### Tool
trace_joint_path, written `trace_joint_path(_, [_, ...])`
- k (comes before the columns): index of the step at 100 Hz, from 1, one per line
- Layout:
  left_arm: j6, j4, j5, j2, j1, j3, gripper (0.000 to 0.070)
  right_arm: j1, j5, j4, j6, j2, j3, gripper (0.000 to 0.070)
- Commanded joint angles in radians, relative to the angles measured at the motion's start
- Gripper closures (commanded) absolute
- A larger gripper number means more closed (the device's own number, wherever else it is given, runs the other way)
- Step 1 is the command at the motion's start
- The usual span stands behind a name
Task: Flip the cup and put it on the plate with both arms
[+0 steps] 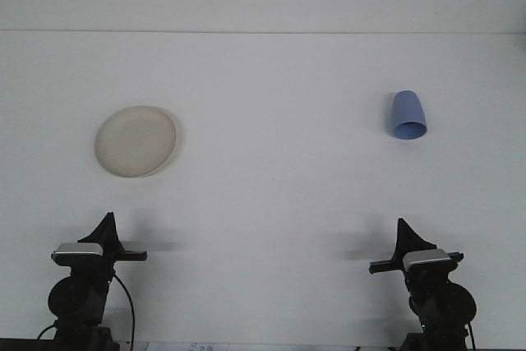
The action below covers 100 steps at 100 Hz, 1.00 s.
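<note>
Nearest the camera, both arms sat low at the table's front edge, well apart from each other. The left gripper [107,232] showed a dark pointed finger rising above its silver wrist block; the right gripper [404,234] mirrored it on the other side. From this angle only one finger tip of each stood out, so how far either was open could not be told. Neither had hold of anything.

Farther out on the white table [271,203], the plate [136,140] lay flat on the left, ahead of the left arm. It was bare. Across the table on the right, well apart from the plate and a little farther back, lay the cup [408,115], blue, on its side, its wider rim toward the camera and its narrower base away.

Nothing had yet been grasped, so the step in hand looked like the right arm's reach for the cup. To do it well, that arm should probably come in from the side and close on the cup's wall about mid-length, squarely, so the tapered body does not squirt out of the jaws. A light plastic cup would likely skid if nudged, so contact on both sides at once seemed wise. The hold should leave wall free for the left arm to take over at the flip.
</note>
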Motion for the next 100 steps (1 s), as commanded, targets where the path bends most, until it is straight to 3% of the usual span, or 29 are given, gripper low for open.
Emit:
trace_joint_path(1, [0.006, 0.013, 0.001, -0.001, -0.002, -0.019, 0.0685, 0.000, 0.000, 0.010, 0.003, -0.002, -0.002, 0.0695])
trace_joint_path(100, [0.006, 0.013, 0.001, -0.001, -0.002, -0.019, 0.0685, 0.000, -0.001, 0.014, 0.018, -0.002, -0.002, 0.0696])
